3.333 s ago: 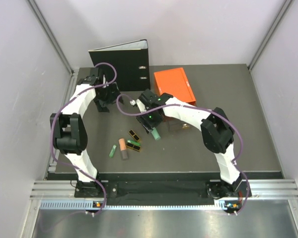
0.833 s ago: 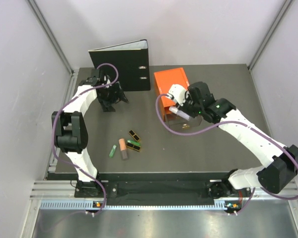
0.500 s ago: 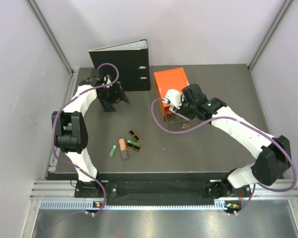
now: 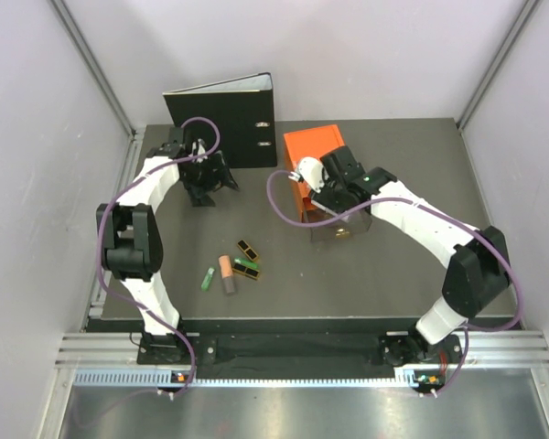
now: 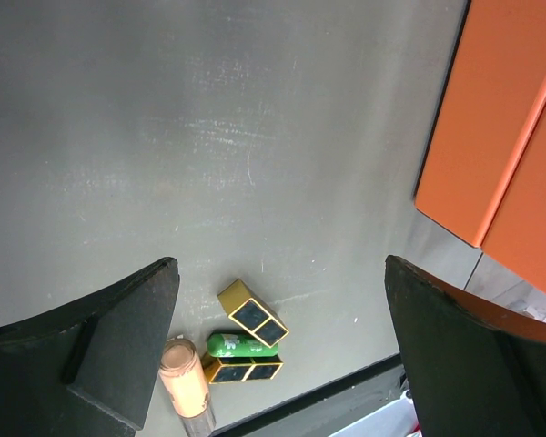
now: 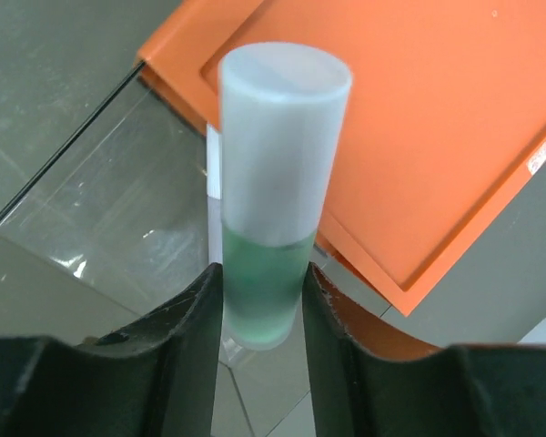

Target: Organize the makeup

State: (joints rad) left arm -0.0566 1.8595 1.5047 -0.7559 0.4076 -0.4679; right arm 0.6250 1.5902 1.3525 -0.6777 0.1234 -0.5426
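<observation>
My right gripper (image 6: 262, 273) is shut on a mint tube (image 6: 273, 182) with a frosted pale cap, held tilted over the clear drawer (image 6: 118, 200) in front of the orange box (image 6: 419, 118). From above, that gripper (image 4: 325, 192) hangs at the box's front. The other makeup lies at the table's middle left: a peach-grey tube (image 4: 226, 273), a green stick (image 4: 207, 278) and two black-and-gold cases (image 4: 247, 249) with a green tube (image 4: 247, 264) between them. My left gripper (image 4: 210, 183) is open and empty, far back of them; its wrist view shows the cases (image 5: 253, 312).
A black ring binder (image 4: 224, 114) stands upright at the back, just behind the left gripper. The orange box (image 4: 313, 146) sits back centre, with its clear drawer (image 4: 339, 224) pulled out toward the front. Grey walls close in both sides.
The right arm carried the mint tube from the table's middle to the orange box, then shifted left over the clear drawer. The left arm has barely moved.
</observation>
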